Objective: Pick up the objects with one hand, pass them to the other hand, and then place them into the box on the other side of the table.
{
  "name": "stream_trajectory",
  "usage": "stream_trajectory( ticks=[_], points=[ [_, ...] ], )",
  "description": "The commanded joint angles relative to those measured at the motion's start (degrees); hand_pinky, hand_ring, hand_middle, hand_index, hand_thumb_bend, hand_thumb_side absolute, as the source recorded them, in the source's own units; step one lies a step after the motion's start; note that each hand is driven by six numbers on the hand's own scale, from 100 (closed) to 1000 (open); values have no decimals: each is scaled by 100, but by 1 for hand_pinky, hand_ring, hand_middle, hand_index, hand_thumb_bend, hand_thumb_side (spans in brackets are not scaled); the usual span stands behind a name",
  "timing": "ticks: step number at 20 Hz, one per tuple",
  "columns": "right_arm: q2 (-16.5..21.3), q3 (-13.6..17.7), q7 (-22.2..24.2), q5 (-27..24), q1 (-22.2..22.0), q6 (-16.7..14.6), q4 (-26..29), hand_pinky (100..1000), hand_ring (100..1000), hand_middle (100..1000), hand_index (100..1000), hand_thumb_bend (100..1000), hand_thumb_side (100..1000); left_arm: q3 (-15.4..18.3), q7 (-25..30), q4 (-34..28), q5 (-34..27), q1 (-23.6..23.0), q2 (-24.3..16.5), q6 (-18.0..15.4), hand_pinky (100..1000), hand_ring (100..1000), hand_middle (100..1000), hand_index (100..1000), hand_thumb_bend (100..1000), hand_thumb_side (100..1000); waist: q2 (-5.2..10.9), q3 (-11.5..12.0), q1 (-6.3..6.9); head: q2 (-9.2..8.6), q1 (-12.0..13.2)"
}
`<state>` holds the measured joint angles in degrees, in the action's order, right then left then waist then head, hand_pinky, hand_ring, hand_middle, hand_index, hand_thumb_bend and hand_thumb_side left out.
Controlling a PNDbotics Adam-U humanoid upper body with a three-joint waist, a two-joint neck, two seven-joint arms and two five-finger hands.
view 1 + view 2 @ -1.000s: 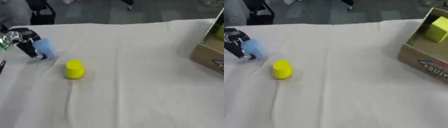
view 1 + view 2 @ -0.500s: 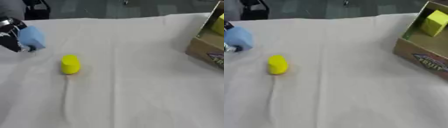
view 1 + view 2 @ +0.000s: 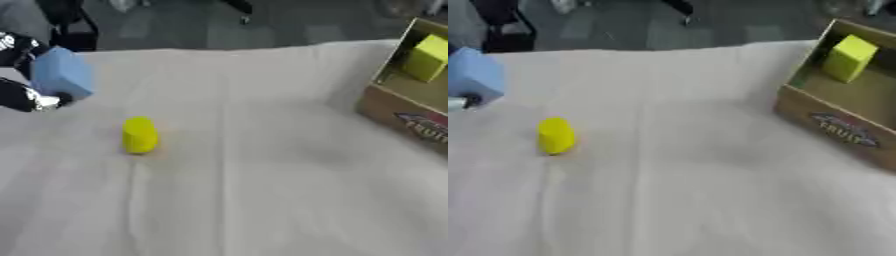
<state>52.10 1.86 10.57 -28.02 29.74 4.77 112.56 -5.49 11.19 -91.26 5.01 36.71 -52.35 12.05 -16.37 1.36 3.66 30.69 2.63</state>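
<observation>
Presently: cardboard box (image 3: 833, 131) at the table's right holds one yellow block (image 3: 849, 57) — delivered. Blue block (image 3: 61, 75), clear of the cloth at far left, is clasped in the left hand (image 3: 19, 95) — handover pending. Yellow cylinder (image 3: 139, 134) lies untouched nearby.

A creased white cloth (image 3: 262, 165) covers the table, with dark grey floor (image 3: 289, 30) beyond its far edge.

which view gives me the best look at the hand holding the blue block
The left eye view: the left hand shows with its fingers around the blue block. The right eye view shows the block at its edge and almost nothing of the hand.
</observation>
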Motion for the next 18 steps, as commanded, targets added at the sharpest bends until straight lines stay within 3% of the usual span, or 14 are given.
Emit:
stream_trajectory(
  ticks=[1, 9, 18],
  points=[
    [42, -91, 220, -7, 154, -80, 191, 1000, 927, 889, 822, 100, 442, 42, -382, -476, -220, -72, -40, 0, 612, 526, 425, 591, 100, 100, 133, 23, -77, 23, -85],
    [-150, -481, 747, -130, 711, -291, 203, 1000, 933, 897, 829, 100, 408, -120, -826, -1133, -141, -253, 339, 98, 606, 522, 421, 588, 100, 100, 221, 48, -106, 21, -174],
    [-421, -987, 1283, -29, 1564, -455, 203, 1000, 932, 898, 837, 100, 361, -274, -1294, -1226, 364, -411, 1173, -51, 600, 519, 418, 587, 100, 100, 337, 35, -169, 156, -296]
  ],
)
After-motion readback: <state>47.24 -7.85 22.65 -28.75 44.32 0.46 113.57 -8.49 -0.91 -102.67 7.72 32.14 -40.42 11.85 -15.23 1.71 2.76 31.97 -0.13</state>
